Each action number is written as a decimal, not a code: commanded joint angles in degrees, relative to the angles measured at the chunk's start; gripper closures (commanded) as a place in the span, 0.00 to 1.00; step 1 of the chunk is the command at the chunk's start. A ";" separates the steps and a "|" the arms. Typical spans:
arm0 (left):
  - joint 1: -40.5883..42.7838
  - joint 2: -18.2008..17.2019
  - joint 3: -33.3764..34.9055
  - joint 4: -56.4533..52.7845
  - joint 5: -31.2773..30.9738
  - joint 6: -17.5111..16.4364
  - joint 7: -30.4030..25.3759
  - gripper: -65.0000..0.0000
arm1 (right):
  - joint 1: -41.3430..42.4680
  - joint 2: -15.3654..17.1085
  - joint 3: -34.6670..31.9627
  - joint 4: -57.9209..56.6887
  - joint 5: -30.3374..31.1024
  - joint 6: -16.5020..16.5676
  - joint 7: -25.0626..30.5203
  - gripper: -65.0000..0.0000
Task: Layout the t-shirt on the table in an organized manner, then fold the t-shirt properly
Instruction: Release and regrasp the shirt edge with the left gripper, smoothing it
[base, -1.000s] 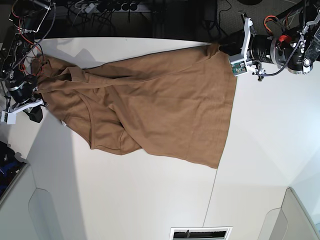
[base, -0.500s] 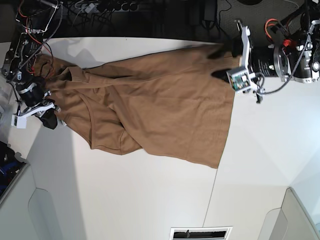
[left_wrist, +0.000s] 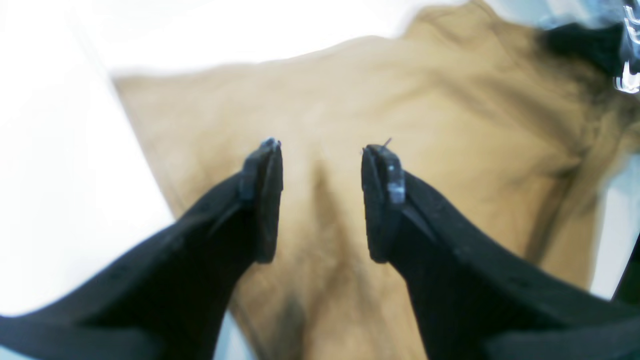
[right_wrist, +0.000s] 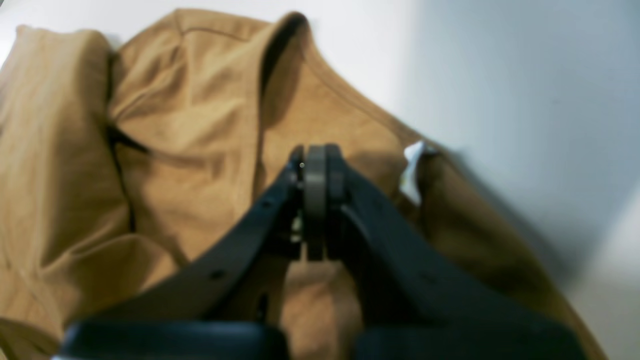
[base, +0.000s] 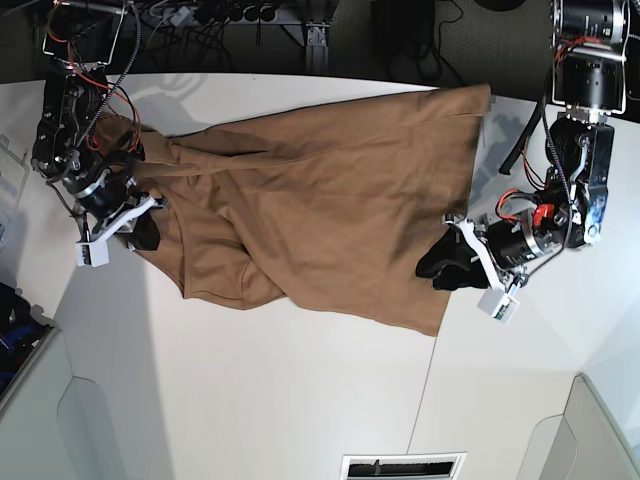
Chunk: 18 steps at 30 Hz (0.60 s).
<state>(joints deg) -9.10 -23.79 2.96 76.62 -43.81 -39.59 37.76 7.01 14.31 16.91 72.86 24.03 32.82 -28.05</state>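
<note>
The t-shirt (base: 320, 200) lay rumpled across the counter (base: 300, 400). The left hand (left_wrist: 320, 200) hovered over the hem, parted and empty; the right hand (right_wrist: 315, 200) was closed, apparently empty. Both should pinch opposite edges and pull outward evenly.

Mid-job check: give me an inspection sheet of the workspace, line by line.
Surface: white table, thin dark seam running toward the near edge, bare around the cloth.
Job's things: tan t-shirt spread but rumpled, folds bunched at the collar end; white neck tag showing.
Clutter: nothing seen on the table.
Grippers: left hand open, fingers apart above the shirt's hem end; right hand shut over the collar area; whether it pinches fabric is unclear.
Cables: red and black wires on the right arm; bundle behind the table's far edge.
Surroundings: dark floor beyond the table; grey panels at the near corners.
</note>
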 joint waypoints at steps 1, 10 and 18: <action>-1.81 -0.11 -0.31 -2.67 -0.98 -0.41 -1.29 0.56 | 1.07 0.74 0.22 0.96 0.13 0.39 1.27 1.00; -4.55 0.28 -0.31 -21.14 -0.90 -0.41 -1.11 0.56 | 0.87 1.07 0.31 0.28 -6.38 -0.07 1.29 1.00; 0.28 -8.79 -0.33 -21.62 -4.35 -0.41 -1.07 0.56 | 0.74 1.29 3.52 0.11 -9.57 -0.57 1.27 1.00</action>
<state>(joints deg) -9.06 -31.55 2.66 55.33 -52.27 -42.48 33.52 6.96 14.59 19.94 72.38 14.46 32.64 -27.66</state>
